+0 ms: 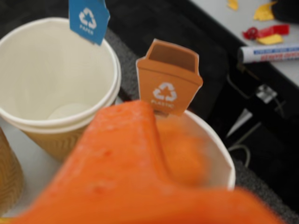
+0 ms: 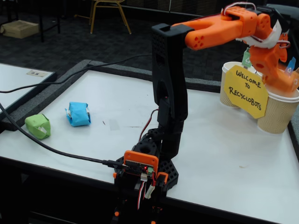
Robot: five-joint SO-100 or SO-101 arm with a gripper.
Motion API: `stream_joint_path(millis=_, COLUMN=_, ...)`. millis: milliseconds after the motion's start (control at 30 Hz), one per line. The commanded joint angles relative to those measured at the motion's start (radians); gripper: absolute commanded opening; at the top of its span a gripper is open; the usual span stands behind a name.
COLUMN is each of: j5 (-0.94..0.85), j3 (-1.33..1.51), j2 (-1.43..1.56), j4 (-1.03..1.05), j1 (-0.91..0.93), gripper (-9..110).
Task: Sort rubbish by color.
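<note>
- The gripper hangs over the paper cups at the far right of the table in the fixed view; whether its jaws are parted or closed cannot be told
- In the wrist view the blurred orange gripper fills the foreground above a cup with an orange "plastic" flag; an orange blur inside may be the orange wad, but that is unclear
- The neighbouring cup with the blue "paper" flag looks empty
- The light blue wad and green wad lie near each other at the table's left, well apart from the cups
- A yellow "Welcome to Recyclobots" sign fronts the cups
</note>
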Motion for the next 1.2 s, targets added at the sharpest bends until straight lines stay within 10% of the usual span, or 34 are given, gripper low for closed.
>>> stream_joint_path(millis=0, j5=0.006, j3=-0.031, j2=0.034, j4=-0.037, j1=0.018, gripper=16)
stream_joint_path(millis=533, j5=0.006, j3=-0.219, j2=0.344, j4=0.351, j1=-0.265, gripper=6)
stream_joint_path(millis=1167, j5=0.005, j3=0.362, j2=0.939, j4=0.526, j1=-0.951, gripper=0)
